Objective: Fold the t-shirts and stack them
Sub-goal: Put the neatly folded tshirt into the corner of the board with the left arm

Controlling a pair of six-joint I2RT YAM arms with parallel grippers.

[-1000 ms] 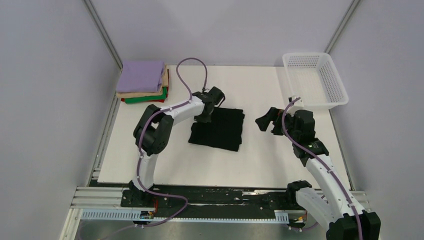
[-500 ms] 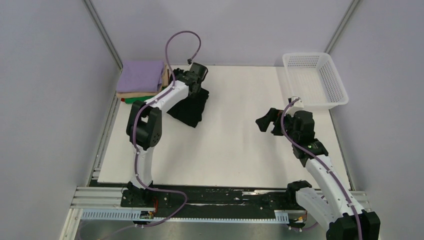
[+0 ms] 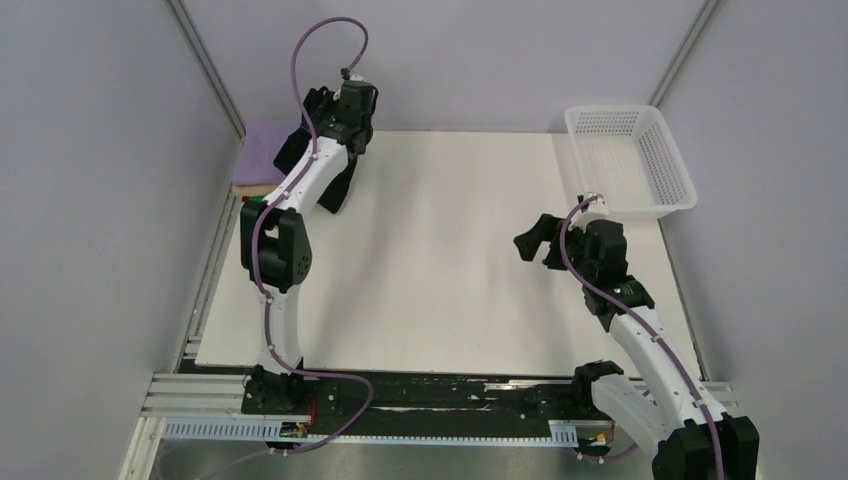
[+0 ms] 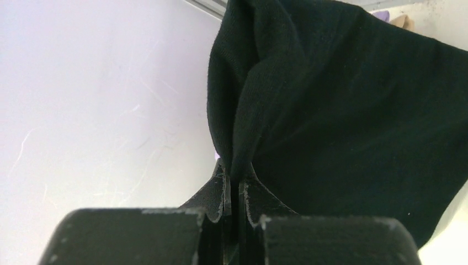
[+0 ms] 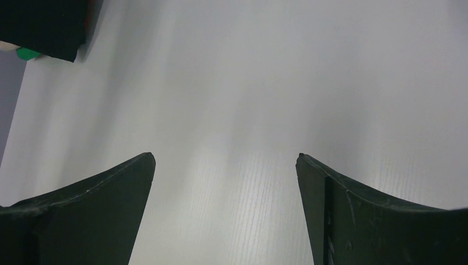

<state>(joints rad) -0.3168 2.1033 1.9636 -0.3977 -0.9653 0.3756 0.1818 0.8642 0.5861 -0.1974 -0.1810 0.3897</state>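
My left gripper (image 4: 233, 171) is shut on a fold of the black t-shirt (image 4: 353, 116). In the top view it (image 3: 335, 135) holds the shirt (image 3: 336, 190) raised at the back left, hanging down over and beside the stack of folded shirts. The stack's lavender top shirt (image 3: 262, 150) shows, with tan (image 3: 248, 186) and green (image 3: 252, 201) edges below; the red one is mostly hidden. My right gripper (image 3: 530, 245) is open and empty above the right part of the white table. In the right wrist view its jaws (image 5: 225, 157) stand wide apart, with the black shirt (image 5: 44, 25) far off.
A white mesh basket (image 3: 612, 108) stands at the back right corner. The white table board (image 3: 450, 290) ends at a metal rail along the left side and at the arm bases in front. Grey walls close in the back and both sides.
My left arm lifted the folded black shirt off the middle of the table and carried it back and left to the stack. The right arm has not moved.
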